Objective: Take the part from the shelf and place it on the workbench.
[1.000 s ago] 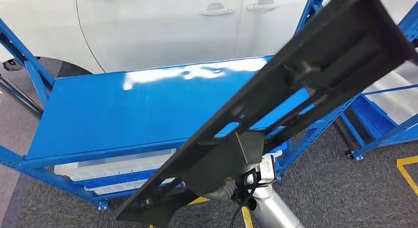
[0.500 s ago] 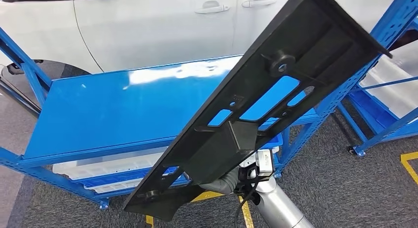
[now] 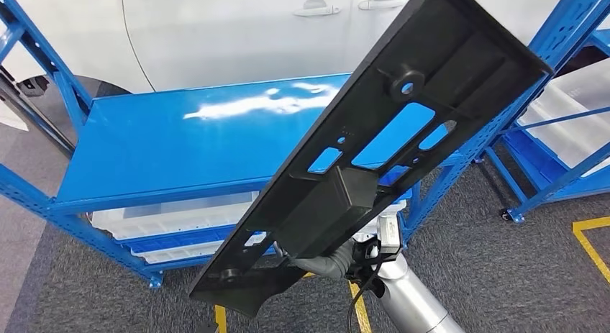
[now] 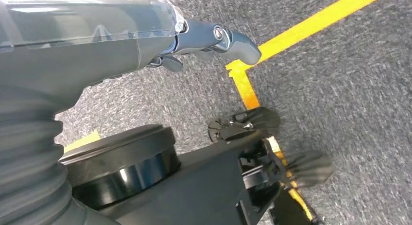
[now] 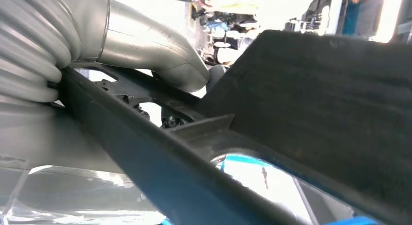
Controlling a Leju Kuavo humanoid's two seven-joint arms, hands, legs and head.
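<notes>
Carrying the long black plastic part tilted across the frame's centre, above the blue workbench, the right hand grasps its lower end from underneath, probably for clearance. The left hand hangs empty, fingers seemingly loose.
</notes>
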